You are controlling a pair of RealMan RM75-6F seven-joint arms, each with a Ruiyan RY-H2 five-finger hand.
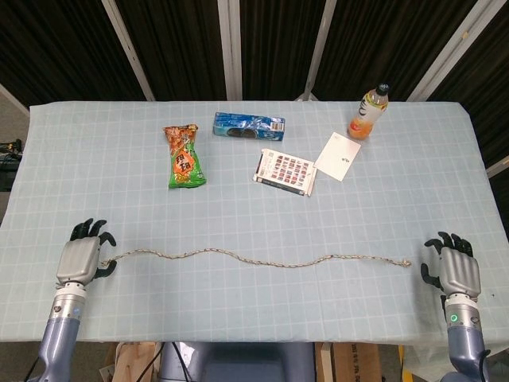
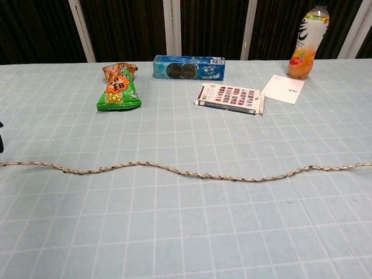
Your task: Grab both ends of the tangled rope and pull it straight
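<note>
thin braided beige rope [image 1: 262, 259] laid slack, wavy, on checked tablecloth [image 1: 254, 183] | left hand [image 1: 83, 256] and right hand [image 1: 455, 267] seen spread, empty, beside its ends | risk: waviness judged unstraightened

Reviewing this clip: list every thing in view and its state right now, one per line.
Rope: slack, wavy, lying on the table.
Right hand: open, apart from the rope's end.
Left hand: at the rope's other end; grip unclear.
Bottle: upright, capped.
Snack bag: lying flat.
Cookie pack: lying flat.
Booklet: flat, closed.
Card: flat beside the booklet.
</note>
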